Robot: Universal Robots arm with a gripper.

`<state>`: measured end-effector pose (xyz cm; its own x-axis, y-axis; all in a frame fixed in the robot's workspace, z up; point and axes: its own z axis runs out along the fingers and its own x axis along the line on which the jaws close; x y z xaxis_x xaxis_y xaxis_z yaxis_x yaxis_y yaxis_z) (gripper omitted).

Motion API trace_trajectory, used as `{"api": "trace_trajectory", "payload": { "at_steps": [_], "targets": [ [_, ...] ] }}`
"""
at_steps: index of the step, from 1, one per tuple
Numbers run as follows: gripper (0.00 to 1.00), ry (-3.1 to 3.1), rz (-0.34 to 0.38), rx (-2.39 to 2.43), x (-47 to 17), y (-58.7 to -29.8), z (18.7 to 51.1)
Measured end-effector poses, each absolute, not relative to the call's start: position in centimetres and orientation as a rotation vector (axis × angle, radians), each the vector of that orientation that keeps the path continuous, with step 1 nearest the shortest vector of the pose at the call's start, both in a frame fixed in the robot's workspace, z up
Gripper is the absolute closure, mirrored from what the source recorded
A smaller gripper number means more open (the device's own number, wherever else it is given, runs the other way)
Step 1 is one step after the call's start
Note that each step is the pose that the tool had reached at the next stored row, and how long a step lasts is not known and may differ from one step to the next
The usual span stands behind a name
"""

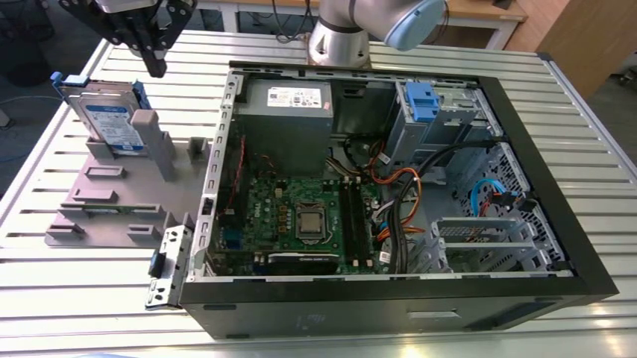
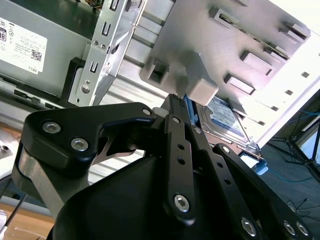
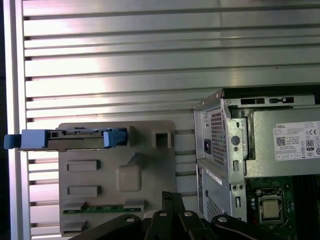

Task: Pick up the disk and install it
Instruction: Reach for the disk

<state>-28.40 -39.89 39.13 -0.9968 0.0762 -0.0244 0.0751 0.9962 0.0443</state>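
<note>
The disk (image 1: pixel 107 118) stands on edge in a slot of the grey plastic holder (image 1: pixel 104 198) on the exterior view's left. It is silver with a white-and-blue label and blue rails. The first wrist view looks down on the disk's (image 3: pixel 65 139) thin edge. In the second wrist view the disk's label face (image 2: pixel 226 118) peeks out behind a holder post. My black gripper (image 1: pixel 157 68) hangs in the air above the disk and slightly toward the case, not touching it. Its fingers (image 2: pixel 174 107) are pressed together with nothing between them, and the gripper (image 3: pixel 170 197) tip shows over the holder.
An open computer case (image 1: pixel 557 224) lies beside the holder, with motherboard (image 1: pixel 298 216), power supply (image 1: pixel 289 101) and cables inside. A grey metal drive bay with a fixed blue bracket (image 1: pixel 422 101) sits at the case's far corner. The slatted metal table (image 1: pixel 89 298) surrounds everything.
</note>
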Motion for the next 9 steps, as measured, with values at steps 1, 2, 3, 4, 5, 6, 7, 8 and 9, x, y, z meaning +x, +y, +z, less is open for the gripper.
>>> {"api": "trace_trajectory", "payload": {
  "at_steps": [1,2,3,4,5,6,7,8,9],
  "targets": [
    [0.89,3.112,0.068,0.118,-28.42,-39.9,39.13],
    [0.89,3.112,0.068,0.118,-28.44,-39.89,39.13],
    [0.89,3.112,0.068,0.118,-28.46,-39.89,39.13],
    [0.89,3.113,0.068,0.118,-28.53,-39.89,39.13],
    [0.89,3.112,0.068,0.118,-28.62,-39.89,39.12],
    [0.89,3.112,0.068,0.118,-28.63,-39.9,39.12],
    [0.89,3.113,0.068,0.118,-28.65,-39.89,39.12],
    [0.89,3.112,0.068,0.118,-28.67,-39.89,39.12],
    [0.89,3.112,0.068,0.118,-28.69,-39.89,39.12]
  ]
}}
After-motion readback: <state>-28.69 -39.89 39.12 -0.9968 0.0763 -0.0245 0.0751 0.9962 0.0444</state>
